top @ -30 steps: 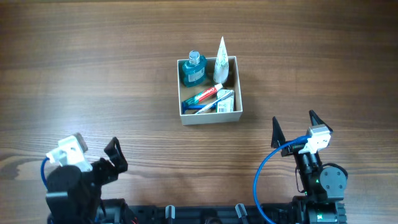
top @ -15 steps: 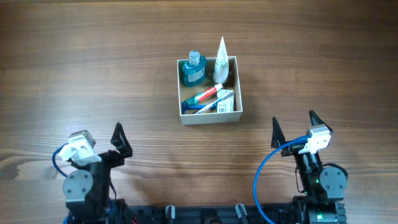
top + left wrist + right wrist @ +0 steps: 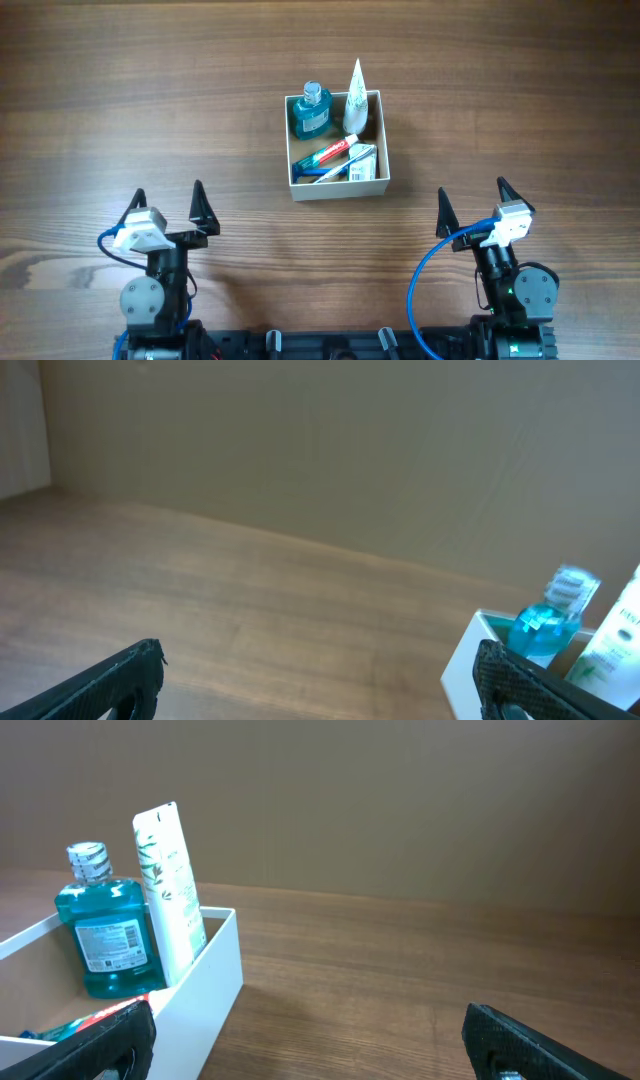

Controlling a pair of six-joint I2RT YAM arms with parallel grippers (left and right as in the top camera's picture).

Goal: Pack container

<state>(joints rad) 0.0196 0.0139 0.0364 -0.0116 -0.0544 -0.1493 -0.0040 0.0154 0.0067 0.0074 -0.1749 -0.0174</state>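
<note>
I am holding my left claw [image 3: 168,192] and my right claw [image 3: 472,190] both spread wide and gripping nothing, each one raised above the near edge of the table [image 3: 150,90], well apart from the work. The container [image 3: 340,188] is standing between them and farther out, nearer my right side than my left. It is already carrying a load: a blue bottle [image 3: 311,113] and a white tube [image 3: 354,95] are standing upright against its far wall, a red and blue item [image 3: 322,155] is lying slantwise across the middle, and a white-green packet [image 3: 362,162] is resting beside it toward the right wall. I am seeing nothing loose on the wood around the box, so I am judging the packing as done or very nearly so. What may be left is only a check or a closing step, though no lid is showing in any view; I am reading my right arm as parked, but my left is still moving
</note>
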